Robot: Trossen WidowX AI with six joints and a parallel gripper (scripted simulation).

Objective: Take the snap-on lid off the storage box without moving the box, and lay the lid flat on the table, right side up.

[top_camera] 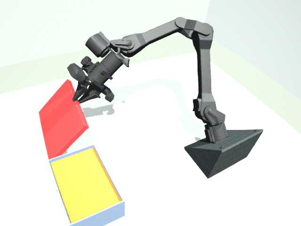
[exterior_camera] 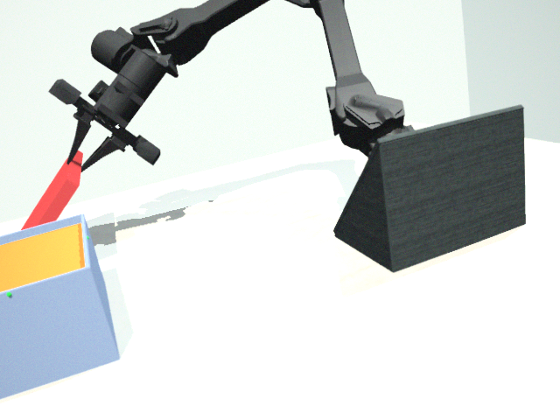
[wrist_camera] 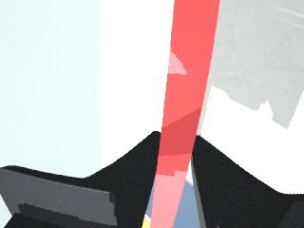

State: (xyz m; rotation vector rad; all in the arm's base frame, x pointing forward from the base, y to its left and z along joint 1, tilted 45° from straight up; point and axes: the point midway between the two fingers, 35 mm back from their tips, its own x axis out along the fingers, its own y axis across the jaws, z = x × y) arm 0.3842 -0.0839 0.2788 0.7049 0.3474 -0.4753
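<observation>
The red lid [top_camera: 60, 119] [exterior_camera: 56, 194] [wrist_camera: 190, 64] hangs tilted steeply, off the box, with its low edge down behind the box's far end. My gripper [top_camera: 77, 98] [exterior_camera: 75, 164] [wrist_camera: 174, 178] is shut on the lid's upper edge. The storage box [top_camera: 104, 213] [exterior_camera: 54, 311] is pale blue with a yellow inside and stands open at the front left of the white table.
The arm's dark wedge-shaped base [top_camera: 225, 153] [exterior_camera: 443, 190] stands on the table to the right of the box. The white table [top_camera: 158, 121] [exterior_camera: 271, 316] stretches between them.
</observation>
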